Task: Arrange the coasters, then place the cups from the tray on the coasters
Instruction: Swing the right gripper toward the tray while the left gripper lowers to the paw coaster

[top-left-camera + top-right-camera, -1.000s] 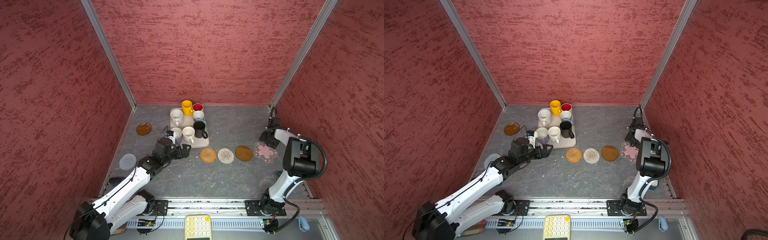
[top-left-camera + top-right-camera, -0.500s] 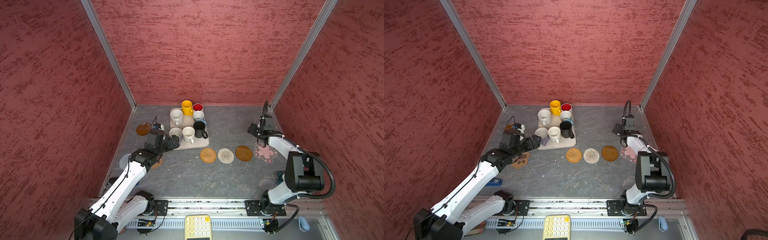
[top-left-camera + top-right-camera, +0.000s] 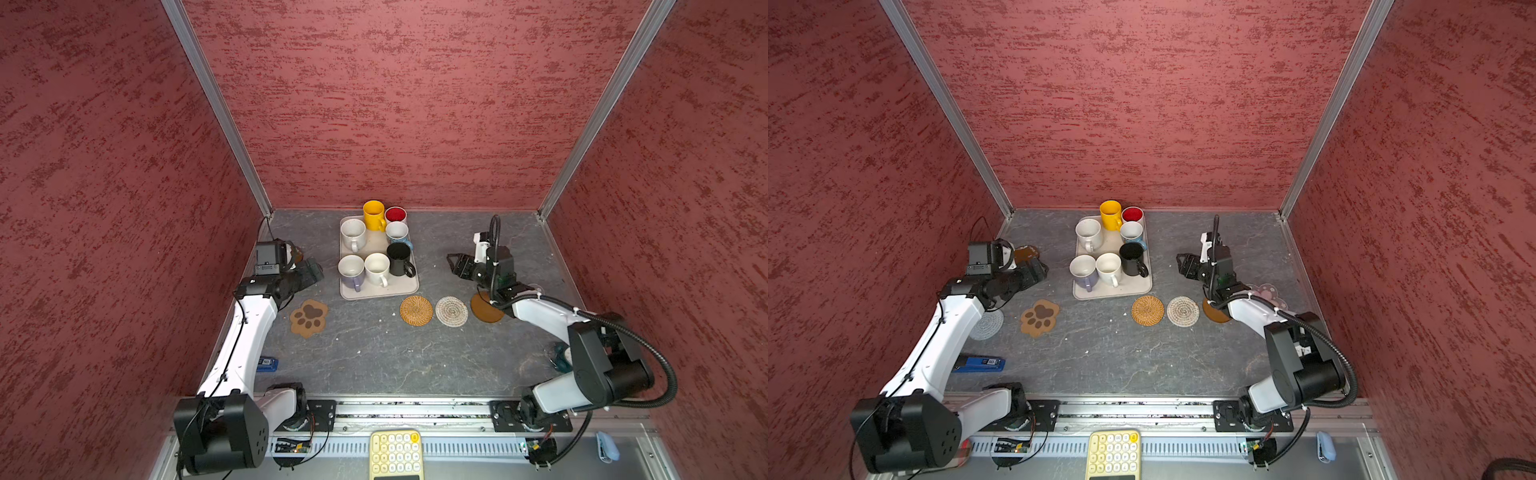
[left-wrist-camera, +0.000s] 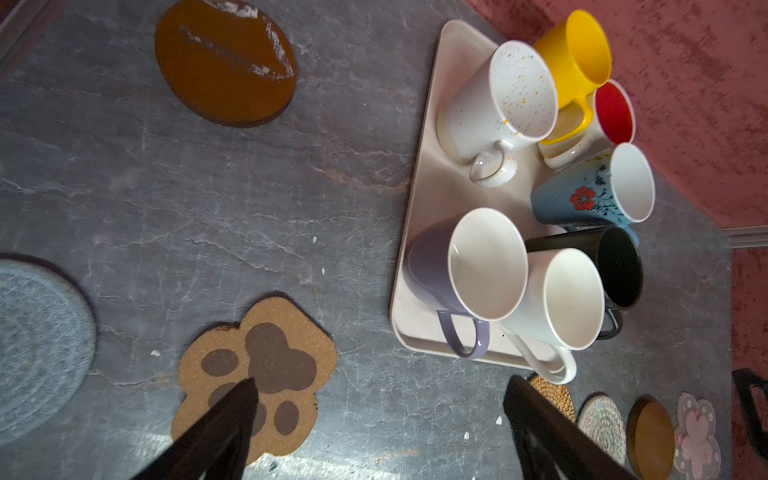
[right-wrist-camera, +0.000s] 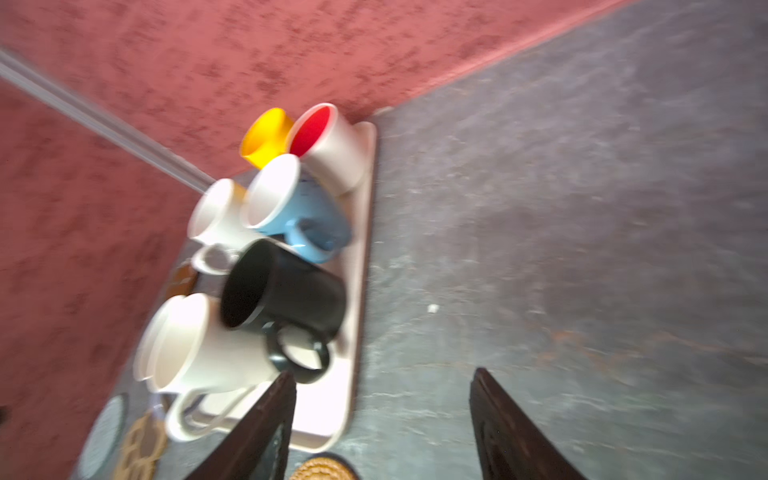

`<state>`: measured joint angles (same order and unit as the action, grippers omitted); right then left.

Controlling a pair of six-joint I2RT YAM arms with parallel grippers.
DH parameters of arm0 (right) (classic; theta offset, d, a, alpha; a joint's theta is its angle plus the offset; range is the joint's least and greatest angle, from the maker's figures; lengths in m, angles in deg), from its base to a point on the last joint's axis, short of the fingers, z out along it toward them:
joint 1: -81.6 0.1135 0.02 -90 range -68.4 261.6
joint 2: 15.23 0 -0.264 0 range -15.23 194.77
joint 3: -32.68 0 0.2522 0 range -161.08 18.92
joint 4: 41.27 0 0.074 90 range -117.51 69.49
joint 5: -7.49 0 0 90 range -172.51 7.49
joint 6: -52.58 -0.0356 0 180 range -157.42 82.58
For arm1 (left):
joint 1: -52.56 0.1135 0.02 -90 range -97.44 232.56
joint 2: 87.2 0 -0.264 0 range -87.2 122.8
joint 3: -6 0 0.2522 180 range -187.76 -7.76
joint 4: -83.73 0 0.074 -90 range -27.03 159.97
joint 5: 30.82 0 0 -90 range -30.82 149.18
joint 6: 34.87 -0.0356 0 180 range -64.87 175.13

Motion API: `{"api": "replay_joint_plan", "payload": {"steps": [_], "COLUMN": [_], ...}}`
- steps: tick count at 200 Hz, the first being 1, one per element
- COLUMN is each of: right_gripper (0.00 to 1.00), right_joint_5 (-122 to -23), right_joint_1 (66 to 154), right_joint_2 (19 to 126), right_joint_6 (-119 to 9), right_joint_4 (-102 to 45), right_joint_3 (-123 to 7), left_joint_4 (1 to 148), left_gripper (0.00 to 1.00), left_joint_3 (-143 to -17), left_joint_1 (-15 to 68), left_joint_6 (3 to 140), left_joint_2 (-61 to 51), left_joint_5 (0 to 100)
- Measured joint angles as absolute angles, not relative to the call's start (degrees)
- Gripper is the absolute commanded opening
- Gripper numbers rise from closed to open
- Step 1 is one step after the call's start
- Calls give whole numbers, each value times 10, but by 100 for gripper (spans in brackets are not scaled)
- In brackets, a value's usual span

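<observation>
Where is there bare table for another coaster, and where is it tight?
Widest bare patch: the near table, between paw coaster, rattan coaster and front rail. Also bare: right of the tray toward the back wall, where the right gripper hangs. Crowded: the tray, packed with seven cups, and the coaster row by its near right corner.

Looking down from up top: all seven cups (image 3: 1108, 266) are sitting on the tray (image 3: 1100, 293). Paw coaster (image 3: 1039, 318) is off to its left. Rattan coaster (image 3: 1147, 310), whitish woven coaster (image 3: 1182, 311) and amber disc (image 3: 1213, 314) sit in a row, disc half under my right arm (image 3: 1254, 311).
</observation>
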<state>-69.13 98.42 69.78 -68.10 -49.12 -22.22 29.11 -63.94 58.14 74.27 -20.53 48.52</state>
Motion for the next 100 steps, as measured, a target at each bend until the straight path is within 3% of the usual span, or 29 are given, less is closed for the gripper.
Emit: {"api": "replay_joint_plan", "payload": {"steps": [38, 72, 100], "right_gripper": [69, 69, 69], "right_joint_5": [-648, -622, -615], "right_joint_1": [1015, 1036, 1037], "right_joint_2": [662, 652, 652], "right_joint_6": [-728, -763, -775], "right_joint_4": [-583, -646, -665], "right_joint_3": [-181, -174, -173], "left_joint_4": [274, 271, 269], "left_gripper": [92, 76, 71], "left_joint_3": [-643, -643, -643], "left_joint_1": [598, 617, 626], "left_joint_6": [706, 684, 668], "left_joint_2": [-163, -115, -75], "left_joint_5": [486, 488, 492]}}
